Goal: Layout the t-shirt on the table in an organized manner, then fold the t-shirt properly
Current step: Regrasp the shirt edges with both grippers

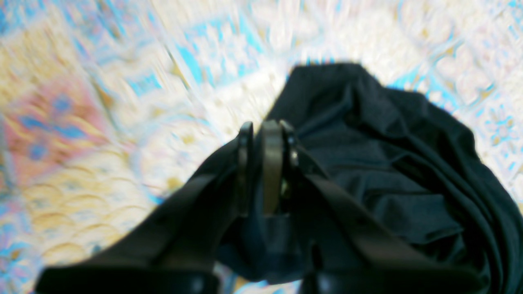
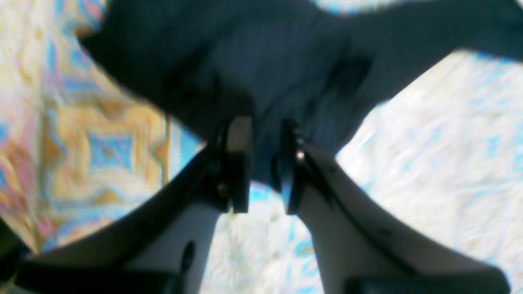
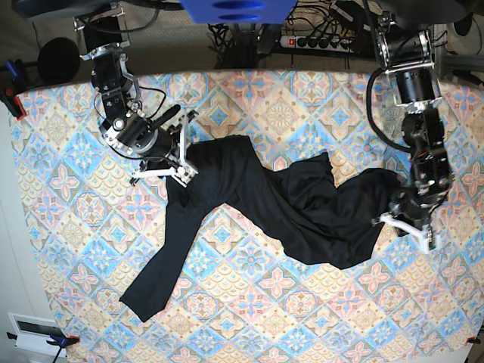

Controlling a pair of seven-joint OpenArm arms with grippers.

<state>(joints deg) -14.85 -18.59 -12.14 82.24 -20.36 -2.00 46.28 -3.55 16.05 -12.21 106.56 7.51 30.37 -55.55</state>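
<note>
base view shows the worktop (image 3: 318,98) under the t-shirt (image 3: 249,200), a rumpled black band whose long axis runs from lower left to centre right of the frame. left claw (image 3: 395,206) sits at its right end, jaws nearly together with nothing between them. right claw (image 3: 175,155) is above the upper left edge, jaws apart and empty; it's nearer the trailing sleeve.
</note>
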